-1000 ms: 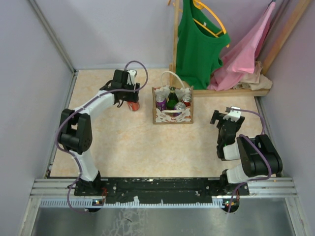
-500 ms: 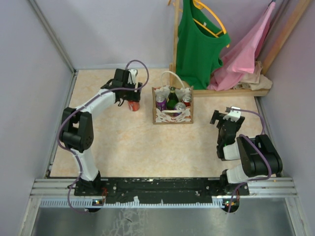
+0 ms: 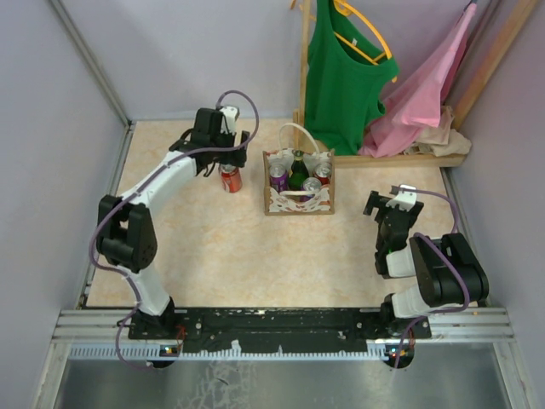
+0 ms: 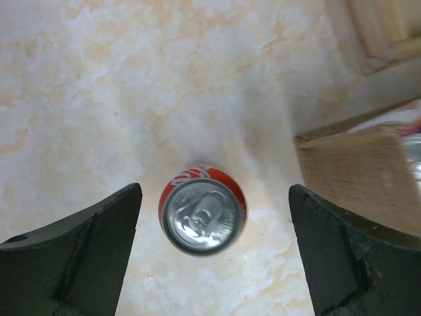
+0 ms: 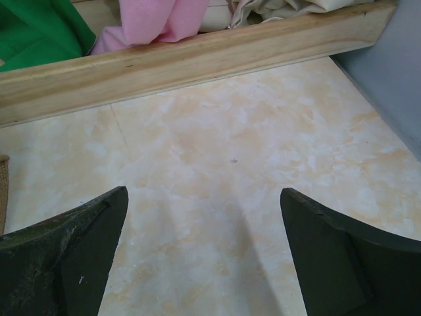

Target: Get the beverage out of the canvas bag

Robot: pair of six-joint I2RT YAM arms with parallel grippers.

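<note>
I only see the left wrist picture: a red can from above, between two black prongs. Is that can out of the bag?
Observer: Yes. From above, the red can stands on the table left of the canvas bag, apart from it.
Operator: Is the bag empty?
Observer: No. More drinks stand inside, one a purple can.
Operator: And the other arm?
Observer: The right gripper hangs open over bare table, holding nothing.

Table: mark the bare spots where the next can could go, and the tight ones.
Bare: the wide stretch between the bag and the arm bases; the strip between bag and right gripper. Tight: the gap between red can and bag, and along the rack.
</note>
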